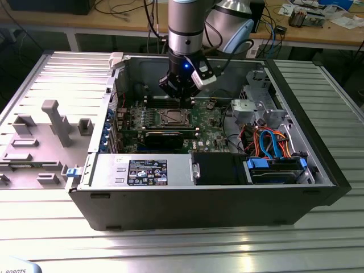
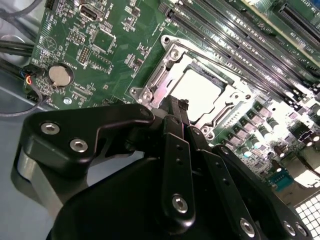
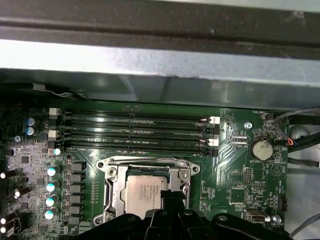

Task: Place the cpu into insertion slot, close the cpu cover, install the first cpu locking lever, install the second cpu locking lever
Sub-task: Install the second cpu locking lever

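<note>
Hanging inside the open computer case (image 1: 318, 170), my gripper (image 1: 181, 95) sits low over the green motherboard (image 1: 207, 122), just above the insertion slot (image 1: 172, 118). In the second wrist view my fingers (image 2: 176, 117) are drawn together into a narrow black point with nothing between them, and that point hovers over one edge of the socket; whether it actually touches the metal I cannot tell.

The cpu (image 3: 145, 194) lies flat in the insertion slot, its pale face showing through the window of the cpu cover (image 3: 114, 190), which lies down around it as a silver frame.

Room is tight on the far side: the long memory slots (image 3: 135, 131) run parallel just beyond the socket, and past them the grey case wall (image 3: 165, 65) rises close. Toward the exterior view's right, drive bays and a bundle of orange and blue cables (image 1: 267, 142) crowd the case. A long black card (image 1: 165, 136) lies just on the near side of the socket.
</note>
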You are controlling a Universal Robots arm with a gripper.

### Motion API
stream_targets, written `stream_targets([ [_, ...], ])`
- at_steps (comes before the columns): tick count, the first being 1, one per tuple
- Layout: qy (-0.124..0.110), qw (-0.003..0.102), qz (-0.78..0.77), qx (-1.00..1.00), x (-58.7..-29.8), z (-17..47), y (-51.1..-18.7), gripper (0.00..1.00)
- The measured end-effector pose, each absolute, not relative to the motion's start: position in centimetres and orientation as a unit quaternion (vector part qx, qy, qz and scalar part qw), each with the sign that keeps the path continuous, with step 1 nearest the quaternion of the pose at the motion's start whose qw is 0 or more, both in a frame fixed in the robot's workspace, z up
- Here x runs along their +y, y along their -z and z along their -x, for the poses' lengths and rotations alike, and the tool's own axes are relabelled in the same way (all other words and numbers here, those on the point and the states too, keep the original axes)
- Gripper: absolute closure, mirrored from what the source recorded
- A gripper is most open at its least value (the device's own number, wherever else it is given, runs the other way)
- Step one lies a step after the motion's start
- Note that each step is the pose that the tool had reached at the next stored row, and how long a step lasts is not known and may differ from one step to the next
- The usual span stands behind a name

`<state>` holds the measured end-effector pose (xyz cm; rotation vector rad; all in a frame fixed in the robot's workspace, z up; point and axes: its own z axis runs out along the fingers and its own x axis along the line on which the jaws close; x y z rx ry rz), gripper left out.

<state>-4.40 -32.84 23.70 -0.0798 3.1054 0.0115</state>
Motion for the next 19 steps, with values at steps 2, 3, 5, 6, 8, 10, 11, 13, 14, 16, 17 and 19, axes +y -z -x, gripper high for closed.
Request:
stream_targets([
  [2, -0.004, 0.018, 0.026, 1.0, -32.89, 4.4, -23.69, 0.89],
  [3, -0.004, 0.018, 0.026, 1.0, -32.92, 4.4, -23.7, 0.89],
  [5, -0.003, 0.018, 0.026, 1.0, -32.94, 4.4, -23.7, 0.89],
  [6, -0.003, 0.018, 0.026, 1.0, -32.95, 4.4, -23.7, 0.89],
  [8, -0.003, 0.018, 0.026, 1.0, -32.95, 4.4, -23.71, 0.89],
  [10, -0.003, 0.018, 0.026, 1.0, -32.95, 4.4, -23.7, 0.89],
  [11, -0.003, 0.018, 0.026, 1.0, -32.95, 4.4, -23.7, 0.89],
  [13, -0.002, 0.018, 0.026, 1.0, -32.95, 4.39, -23.73, 0.89],
  [14, -0.002, 0.017, 0.026, 1.0, -32.95, 4.39, -23.82, 0.89],
  [16, -0.002, 0.018, 0.025, 1.0, -32.96, 4.4, -24.05, 0.89],
  [17, -0.002, 0.018, 0.026, 1.0, -33.01, 4.39, -24.06, 0.89],
  [19, -0.002, 0.017, 0.026, 1.0, -33.31, 4.39, -24.06, 0.89],
])
